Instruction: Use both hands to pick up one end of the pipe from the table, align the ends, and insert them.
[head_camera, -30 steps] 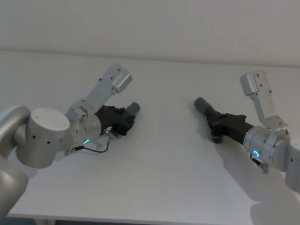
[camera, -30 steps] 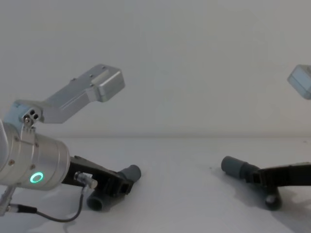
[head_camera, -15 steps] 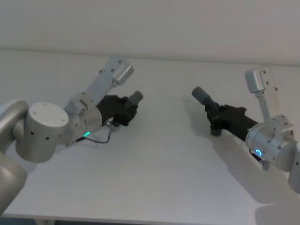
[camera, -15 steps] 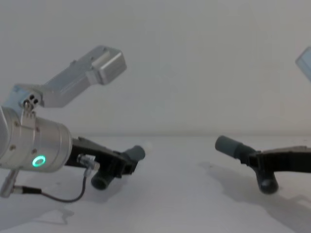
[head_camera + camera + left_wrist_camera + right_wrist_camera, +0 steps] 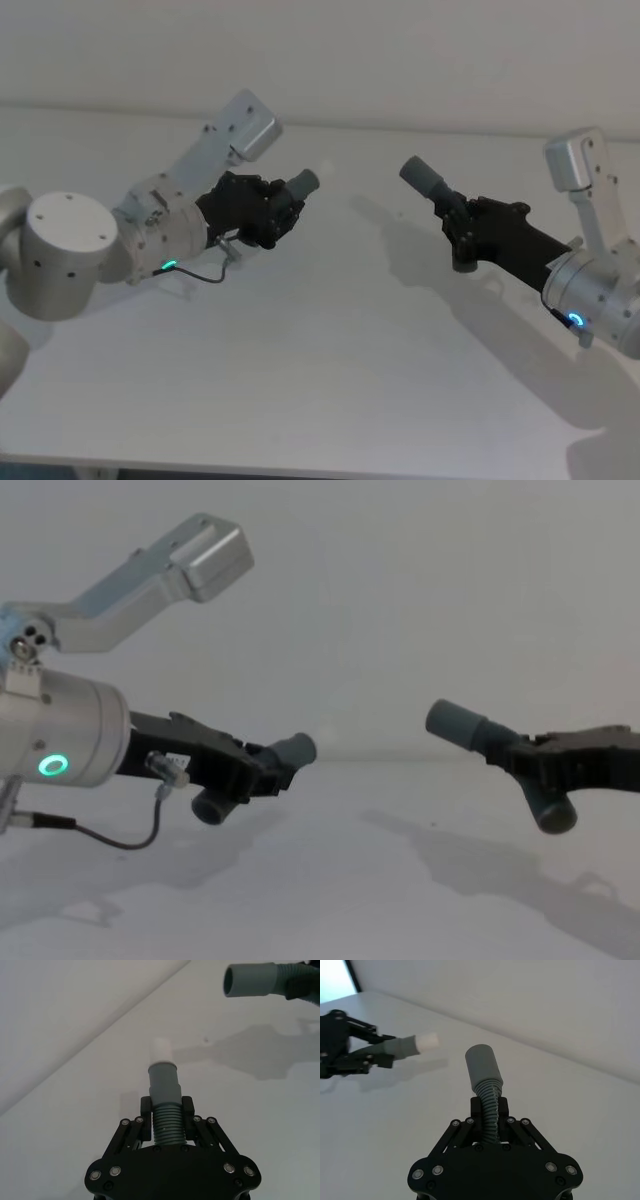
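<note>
Left gripper [image 5: 166, 1110] holds the white-tipped pipe piece [image 5: 164, 1080], right gripper [image 5: 489, 1107] the socket piece [image 5: 481, 1066] — fingers [image 5: 145, 1110] clamped, pieces apart.

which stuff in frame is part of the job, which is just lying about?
Job: left gripper, shut on the tipped hose; right gripper, shut on the socket hose; both held off the table.
Other: cable at the left wrist; wall behind.
</note>
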`<control>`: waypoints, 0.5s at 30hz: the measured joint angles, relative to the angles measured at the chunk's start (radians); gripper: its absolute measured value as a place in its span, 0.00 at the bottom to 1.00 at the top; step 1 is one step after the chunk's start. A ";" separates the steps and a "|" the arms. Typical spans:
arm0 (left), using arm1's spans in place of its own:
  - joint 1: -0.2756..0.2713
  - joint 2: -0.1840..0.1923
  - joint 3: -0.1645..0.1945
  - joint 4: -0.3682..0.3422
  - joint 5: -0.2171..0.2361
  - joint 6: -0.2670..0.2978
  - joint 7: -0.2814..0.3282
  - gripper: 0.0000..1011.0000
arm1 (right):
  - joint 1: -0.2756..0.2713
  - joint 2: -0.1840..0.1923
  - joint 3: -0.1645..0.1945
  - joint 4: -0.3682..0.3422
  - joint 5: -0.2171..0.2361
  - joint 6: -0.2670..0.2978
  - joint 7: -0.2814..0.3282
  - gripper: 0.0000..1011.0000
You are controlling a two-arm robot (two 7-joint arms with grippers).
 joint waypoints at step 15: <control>-0.058 0.129 0.032 -0.002 -0.008 -0.083 -0.217 0.34 | 0.040 0.109 -0.024 0.033 0.037 -0.147 0.226 0.17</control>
